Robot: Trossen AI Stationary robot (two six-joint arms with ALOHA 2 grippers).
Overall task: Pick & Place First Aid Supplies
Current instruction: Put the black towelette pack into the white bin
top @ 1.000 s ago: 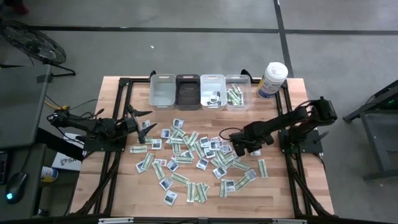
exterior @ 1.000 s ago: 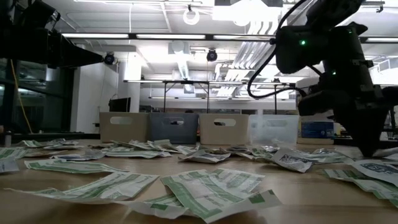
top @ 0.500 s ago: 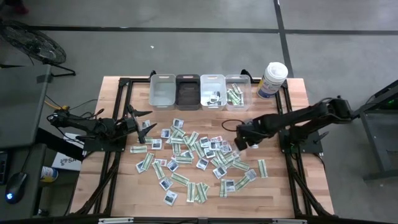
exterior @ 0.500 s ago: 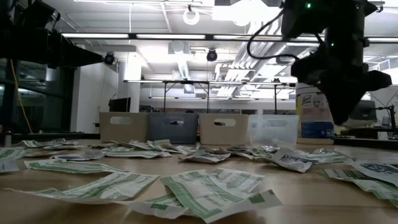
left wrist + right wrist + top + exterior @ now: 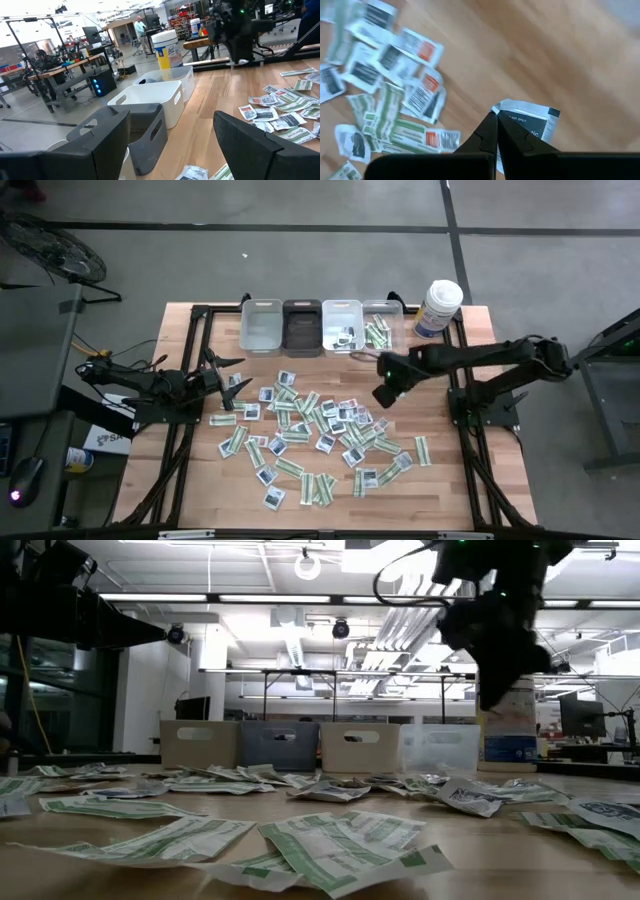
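Four bins (image 5: 322, 327) stand in a row at twelve o'clock on the counter (image 5: 440, 480), with one white canister (image 5: 438, 308) beside them. Several dozen packets (image 5: 315, 430) lie scattered mid-counter, too many to count exactly. Two arms, two pincers.

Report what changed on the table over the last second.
The right tool, shut on a white packet, lifted off the packet pile and swung toward the bins. The left tool stayed open at the table's left; the pile looks undisturbed.

The held packet (image 5: 529, 121) reads "AID ONLY".
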